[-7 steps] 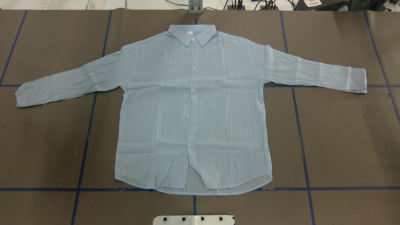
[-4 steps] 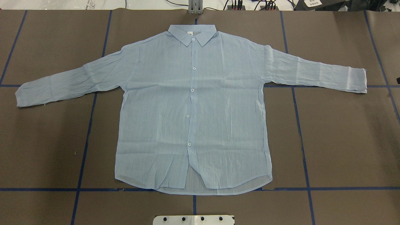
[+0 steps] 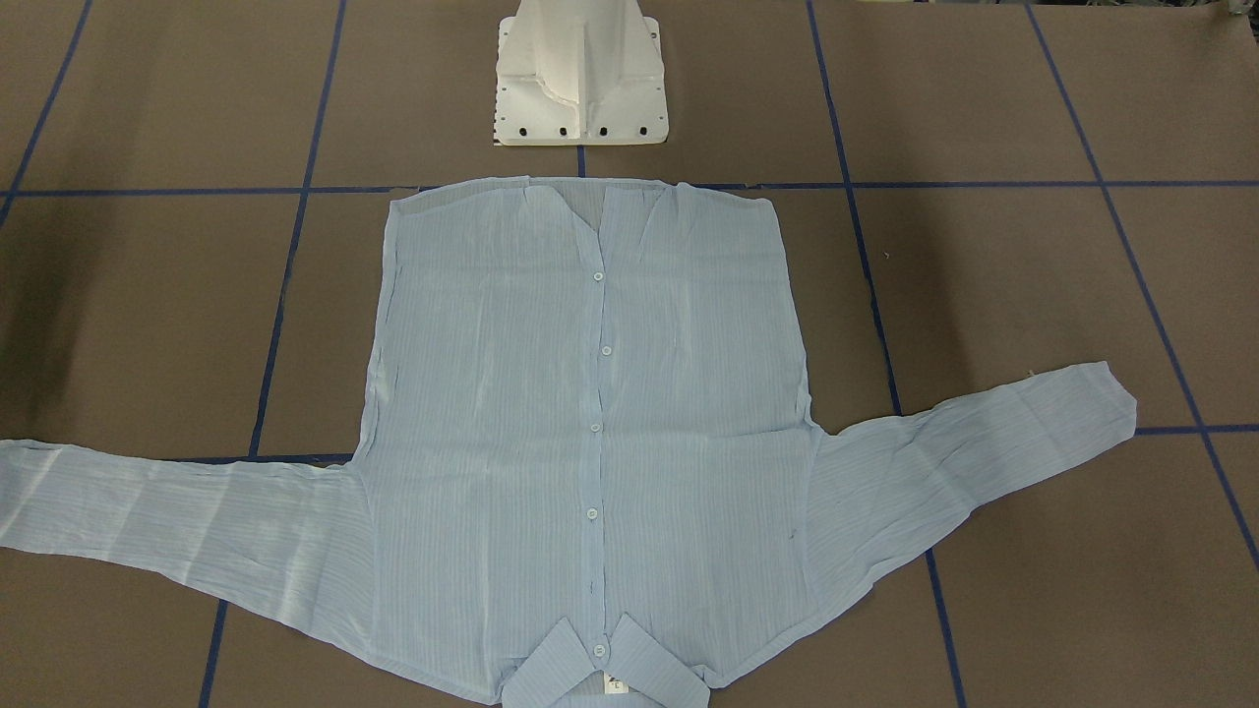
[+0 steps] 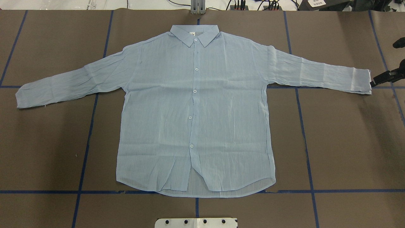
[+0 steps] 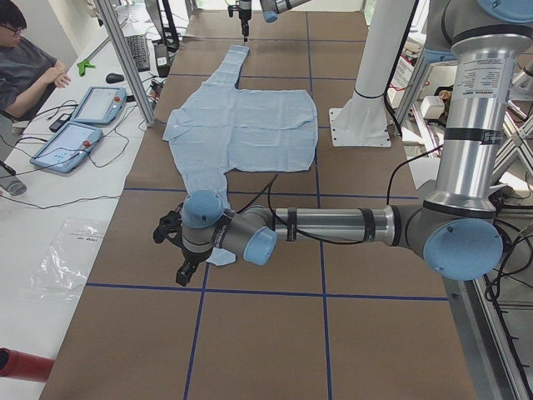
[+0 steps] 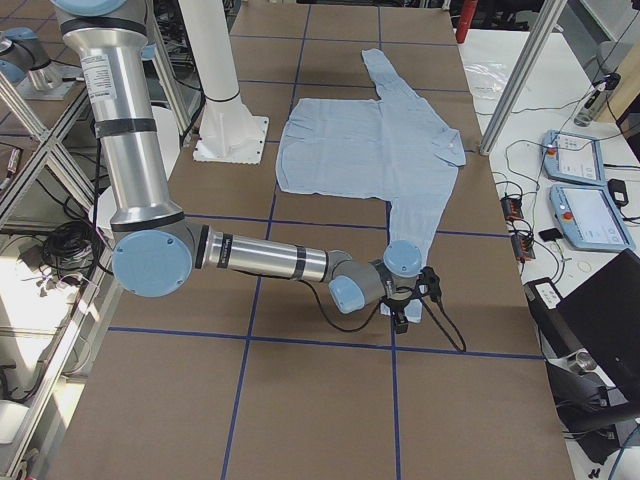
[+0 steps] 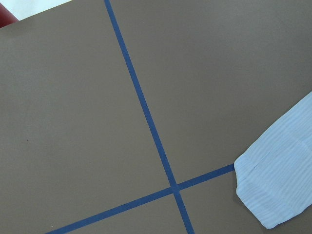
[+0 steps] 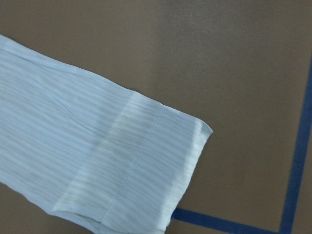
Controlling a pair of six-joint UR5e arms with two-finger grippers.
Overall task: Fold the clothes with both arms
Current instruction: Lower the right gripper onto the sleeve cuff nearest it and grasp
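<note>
The clothes are one pale-blue button-up shirt (image 4: 196, 110) lying flat and face up on the brown table, collar at the far side and both sleeves spread out. My right gripper (image 4: 383, 63) comes in at the overhead view's right edge, just beyond the right sleeve's cuff (image 4: 360, 80), its black fingers apart and holding nothing. That cuff (image 8: 122, 165) fills the lower left of the right wrist view. My left gripper (image 5: 171, 246) hovers by the left sleeve's cuff (image 7: 278, 185); it shows only in the exterior left view, open and empty.
The white pedestal base (image 3: 580, 79) stands just on the near side of the shirt's hem. Blue tape lines (image 4: 303, 126) grid the table. A person (image 5: 25, 67) sits at a side bench with teach pendants (image 5: 71, 142) and cables beyond the table's far edge.
My right gripper has come into the overhead view from the right edge, toward the right sleeve's cuff. The shirt has not moved.
</note>
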